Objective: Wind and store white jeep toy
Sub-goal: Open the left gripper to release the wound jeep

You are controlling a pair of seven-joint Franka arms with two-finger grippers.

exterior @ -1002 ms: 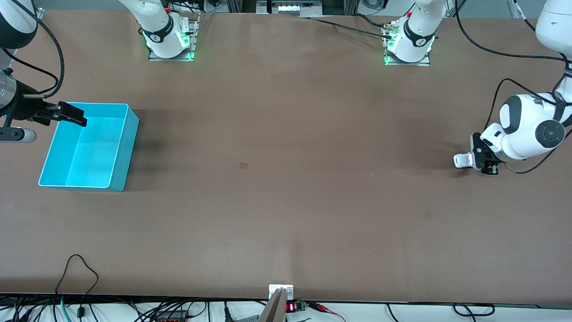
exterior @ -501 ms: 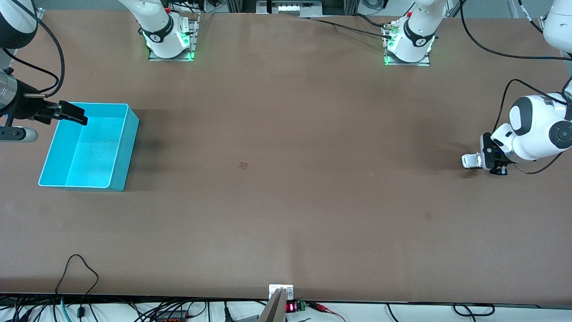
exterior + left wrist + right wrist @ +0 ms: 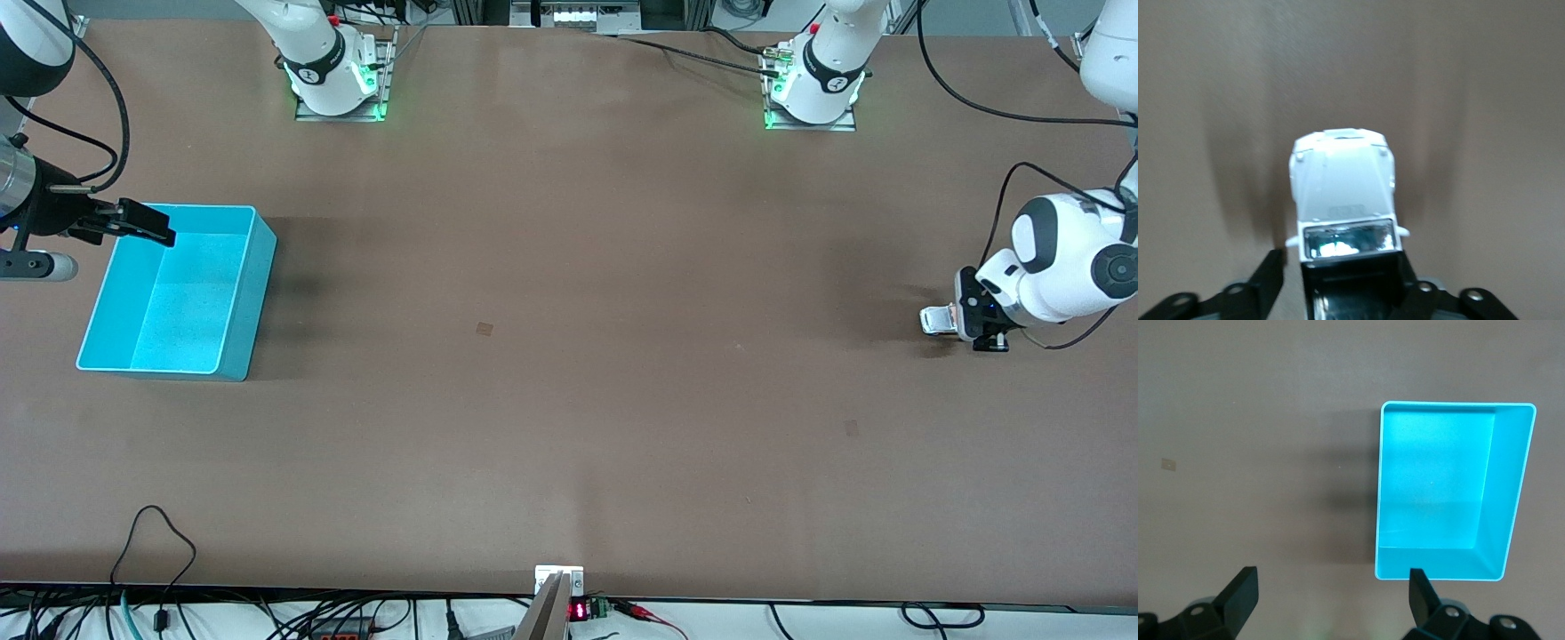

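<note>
left pincer [image 3: 965, 322] fingers flank white jeep toy [image 3: 1341, 193] near table edge.

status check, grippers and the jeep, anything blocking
Left gripper low at the left arm's end, fingers straddling the white jeep toy on the table. Right gripper open over the teal bin. Nothing between jeep and bin.

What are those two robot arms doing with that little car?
The left gripper is down at the brown table, toward the left arm's end, with the tiny white boxy toy jeep between its black fingers, which look parted beside the car. The right gripper waits open over the rim of the empty teal plastic bin at the right arm's end. The jeep is not in the bin yet.
</note>
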